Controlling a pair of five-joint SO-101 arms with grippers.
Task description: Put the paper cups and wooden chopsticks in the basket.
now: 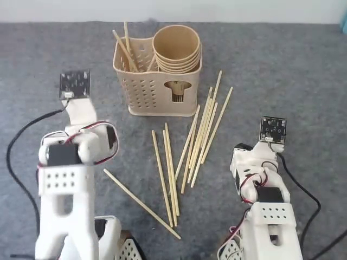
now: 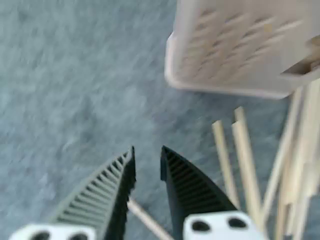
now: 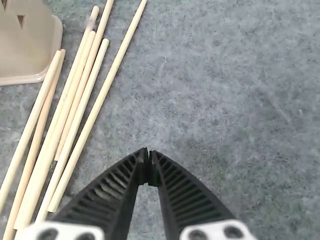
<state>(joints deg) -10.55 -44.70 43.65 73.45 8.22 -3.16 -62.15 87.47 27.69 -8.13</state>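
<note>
Grey carpet [image 1: 293,70] (pale strip [image 1: 217,10] behind) under chopsticks [image 1: 201,135].

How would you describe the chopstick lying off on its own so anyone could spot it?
Start at the beige basket on the grey mat and come forward past the loose chopsticks in front of it. Nearest the left arm lies a lone chopstick; unlike the others, which point toward the basket, it slants crosswise.

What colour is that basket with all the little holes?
The basket is pale beige, clearest in the high view.
</note>
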